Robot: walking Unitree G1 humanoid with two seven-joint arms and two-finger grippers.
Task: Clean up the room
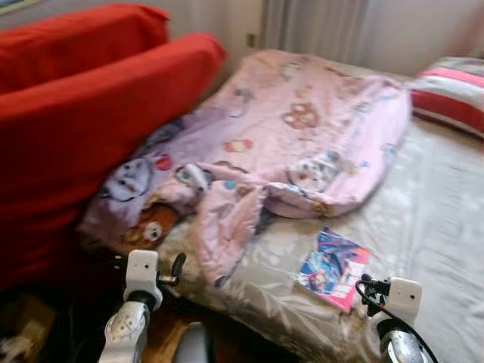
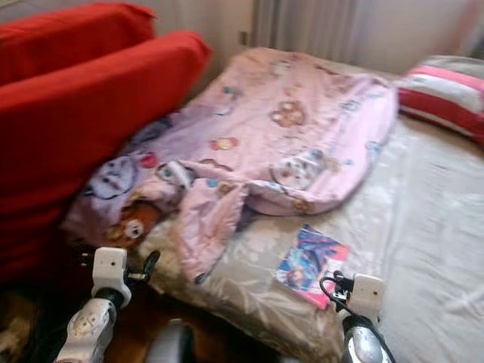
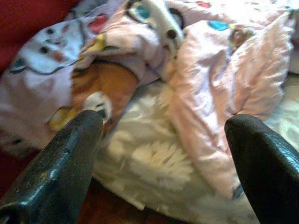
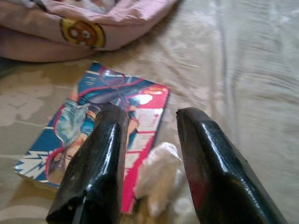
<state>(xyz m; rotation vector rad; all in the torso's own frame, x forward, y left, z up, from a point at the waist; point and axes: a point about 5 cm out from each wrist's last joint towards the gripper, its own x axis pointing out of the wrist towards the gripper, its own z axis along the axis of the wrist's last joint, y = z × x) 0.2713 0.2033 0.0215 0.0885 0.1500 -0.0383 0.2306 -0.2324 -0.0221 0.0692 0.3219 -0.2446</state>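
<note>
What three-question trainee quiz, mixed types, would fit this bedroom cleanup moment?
1. True or false: the pink blanket is folded neatly.
2. What lies on the bed nearest the right tool? A) book B) cup C) shoe
3. Fill in: the left tool has its fingers ____.

Key:
1. False; it lies crumpled.
2. A, the colourful book, with a crumpled white wad beside it.
3. Open, spread wide before the blanket.

Soft, even daylight is filling the room. Both head views are smearing with motion blur. The glossy book (image 4: 100, 126) is catching glare; near black fingers (image 3: 60, 172) are looking unfocused.
</note>
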